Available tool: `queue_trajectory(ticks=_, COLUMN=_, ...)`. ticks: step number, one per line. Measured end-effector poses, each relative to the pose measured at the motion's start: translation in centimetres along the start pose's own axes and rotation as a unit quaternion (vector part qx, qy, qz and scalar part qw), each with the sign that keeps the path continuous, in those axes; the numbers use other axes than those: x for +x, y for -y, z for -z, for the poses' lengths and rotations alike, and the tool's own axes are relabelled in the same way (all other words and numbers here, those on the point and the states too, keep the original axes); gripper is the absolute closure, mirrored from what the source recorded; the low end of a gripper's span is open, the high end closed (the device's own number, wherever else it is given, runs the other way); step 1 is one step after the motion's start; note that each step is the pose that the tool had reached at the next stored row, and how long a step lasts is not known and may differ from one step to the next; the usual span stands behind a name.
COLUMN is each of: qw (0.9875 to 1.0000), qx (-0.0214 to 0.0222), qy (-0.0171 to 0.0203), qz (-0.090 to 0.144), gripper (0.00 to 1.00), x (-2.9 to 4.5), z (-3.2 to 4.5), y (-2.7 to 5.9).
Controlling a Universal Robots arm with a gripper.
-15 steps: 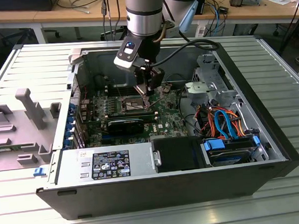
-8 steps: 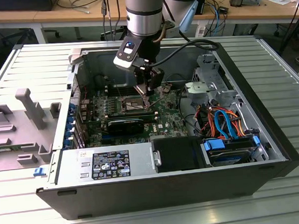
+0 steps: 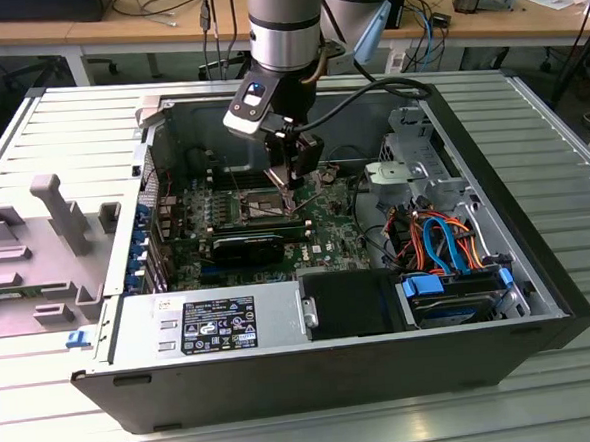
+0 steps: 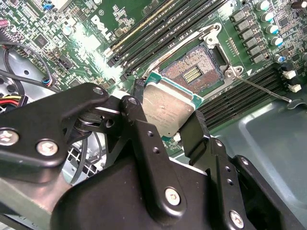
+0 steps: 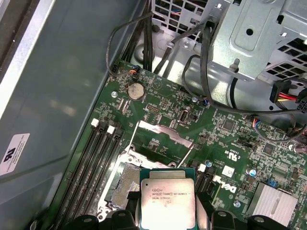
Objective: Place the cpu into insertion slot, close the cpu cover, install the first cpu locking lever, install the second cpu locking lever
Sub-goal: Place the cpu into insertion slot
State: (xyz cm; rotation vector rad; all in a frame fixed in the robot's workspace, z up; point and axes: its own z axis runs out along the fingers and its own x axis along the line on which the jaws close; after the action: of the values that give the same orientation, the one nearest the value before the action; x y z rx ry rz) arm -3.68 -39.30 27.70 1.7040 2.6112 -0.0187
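Black fingers (image 4: 194, 132) clamp the flat, dull-silver square cpu (image 4: 168, 108) over the gold-pinned insertion slot (image 4: 194, 72).

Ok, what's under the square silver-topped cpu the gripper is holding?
The open insertion slot, its gold pin field exposed, lies below the held cpu. The cpu and black gripper cover the slot's near part.

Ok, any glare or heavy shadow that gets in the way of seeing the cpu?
Second wrist view: a white glare patch on the motherboard beside the socket, and the cpu shines pale on top in the hand. First wrist view: the cpu reflects brightly too, with soft sheen on the case wall. Exterior view: even room light, dimmer down around the motherboard.
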Motion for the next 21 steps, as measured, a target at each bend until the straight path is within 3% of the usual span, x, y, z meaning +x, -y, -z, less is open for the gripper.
queue_trajectory(ticks=21, qw=0.9998, qx=0.0005, qy=0.0000, qz=-0.018, gripper=0.46, x=0.00, z=0.00, y=0.00)
